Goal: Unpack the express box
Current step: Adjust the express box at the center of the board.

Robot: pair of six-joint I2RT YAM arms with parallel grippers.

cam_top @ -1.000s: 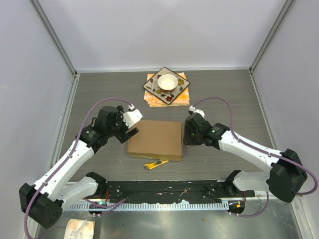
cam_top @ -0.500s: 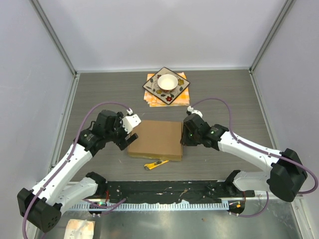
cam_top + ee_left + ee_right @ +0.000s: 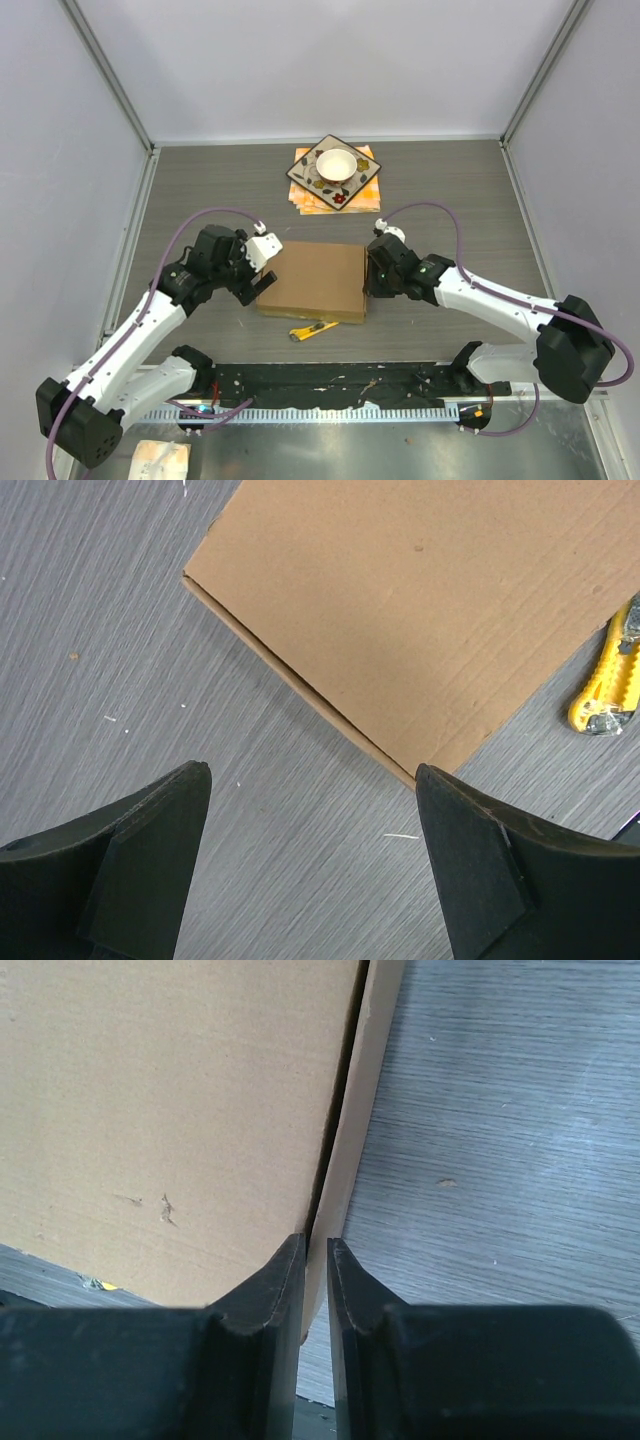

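Right gripper (image 3: 315, 1245): pinched onto express box (image 3: 180, 1110) edge flap, probably to pry it open; left gripper (image 3: 312, 772): gaped wide alongside.

No writing, label, brand or number is legible anywhere, the express box (image 3: 312, 280) included.

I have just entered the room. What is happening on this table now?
Two robot arms are working on a flat brown cardboard box. The right gripper pinches the thin cardboard wall at the box's right edge. The left gripper hangs open by the box's left edge, holding nothing. A yellow utility knife lies beside the box's near edge.
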